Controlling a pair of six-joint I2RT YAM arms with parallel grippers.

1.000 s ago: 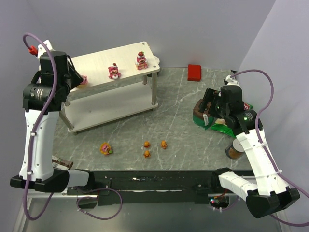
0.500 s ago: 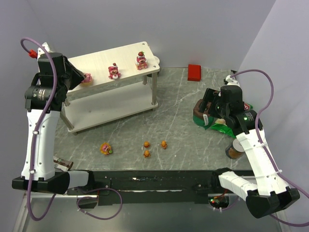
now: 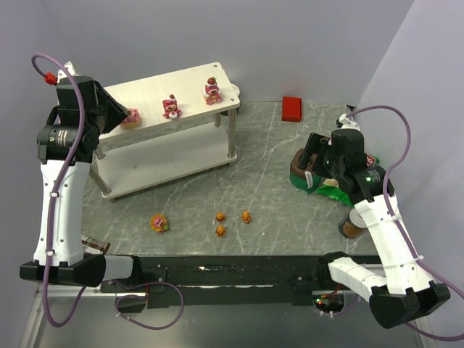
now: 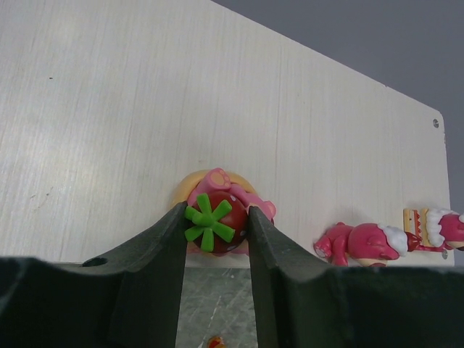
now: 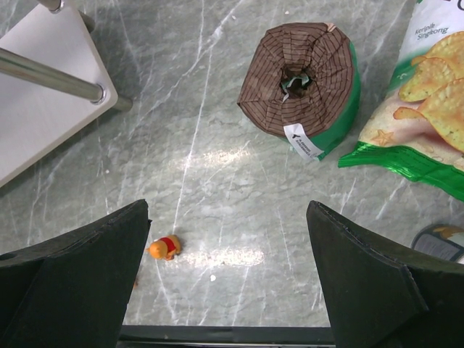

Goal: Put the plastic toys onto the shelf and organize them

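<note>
Left arm has moved a touch to the right since a second ago, so the strawberry bear (image 4: 226,191) shows on the shelf (image 4: 145,94), right at the top board's edge, with bare board beyond. Pink body, red cap, green leaves. The left pincer (image 4: 215,212) is opening around the cap. The right pincer (image 5: 226,209) gapes wide and holds nothing, over the surface (image 5: 210,138) near a chip bag (image 5: 428,101) reading "Keripik Singkong".

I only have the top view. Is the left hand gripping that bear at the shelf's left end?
Observer: No, it is letting go. The left wrist view shows the left hand with a finger at each side of the strawberry bear, resting on the shelf.
Operator: And the right hand?
Observer: Its wrist view shows the right hand open, holding nothing.
Operator: Anything below it?
Observer: One small orange bear, with a red top, lower left in that view.
</note>
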